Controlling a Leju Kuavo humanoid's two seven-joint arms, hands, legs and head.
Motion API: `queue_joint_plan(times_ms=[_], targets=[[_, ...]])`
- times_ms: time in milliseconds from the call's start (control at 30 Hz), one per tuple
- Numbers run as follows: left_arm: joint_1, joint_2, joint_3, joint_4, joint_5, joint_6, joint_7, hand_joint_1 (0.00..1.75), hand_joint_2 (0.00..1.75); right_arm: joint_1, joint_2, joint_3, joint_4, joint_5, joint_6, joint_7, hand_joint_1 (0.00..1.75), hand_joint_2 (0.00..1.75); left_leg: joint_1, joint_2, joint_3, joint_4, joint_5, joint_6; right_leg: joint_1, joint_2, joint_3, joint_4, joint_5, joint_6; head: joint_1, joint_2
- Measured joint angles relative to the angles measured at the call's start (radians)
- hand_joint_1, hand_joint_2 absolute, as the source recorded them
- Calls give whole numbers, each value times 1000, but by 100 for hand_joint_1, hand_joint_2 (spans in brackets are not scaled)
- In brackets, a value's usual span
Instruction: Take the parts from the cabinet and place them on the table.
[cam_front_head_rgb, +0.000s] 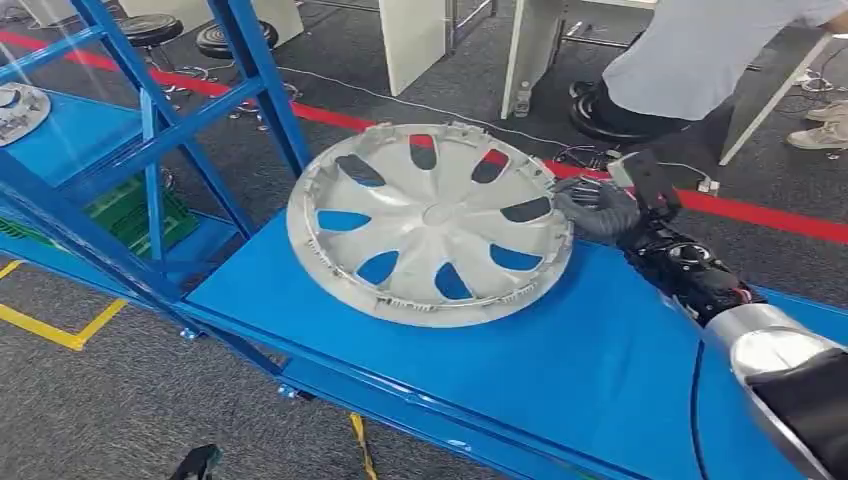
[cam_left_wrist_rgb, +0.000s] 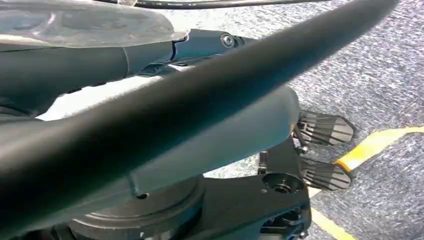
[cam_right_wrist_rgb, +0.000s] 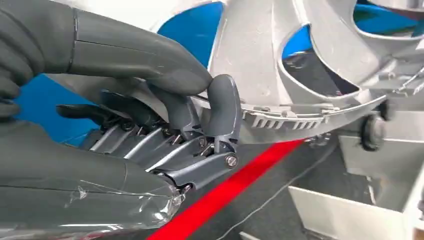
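One silver hubcap (cam_front_head_rgb: 430, 222) tilts at the blue bench's (cam_front_head_rgb: 560, 370) far edge, its rim pinched by the right robot hand (cam_front_head_rgb: 598, 208), apparently steadying it for set-down.

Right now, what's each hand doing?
Left hand: cannot be told.
Right hand: grips the rim of the round silver plastic wheel cover, over the blue table.

blue table (cam_front_head_rgb: 560, 350), silver hubcap (cam_front_head_rgb: 430, 222) on it
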Motion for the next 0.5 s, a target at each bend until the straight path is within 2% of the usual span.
queue_joint_plan(times_ms=[200, 500], targets=[[-7, -2, -6, 0, -3, 0, 8, 0, 0, 4, -4, -45, -11, -50, 14, -8, 175, 175, 0, 0, 0, 0, 0, 0, 0, 0, 0, 0, 0, 0, 0, 0], [-10, -3, -13, 0, 0, 6, 13, 0, 0, 27, -4, -87, -36, -163, 77, -49, 175, 175, 0, 0, -1, 0, 0, 0, 0, 0, 0, 0, 0, 0, 0, 0]])
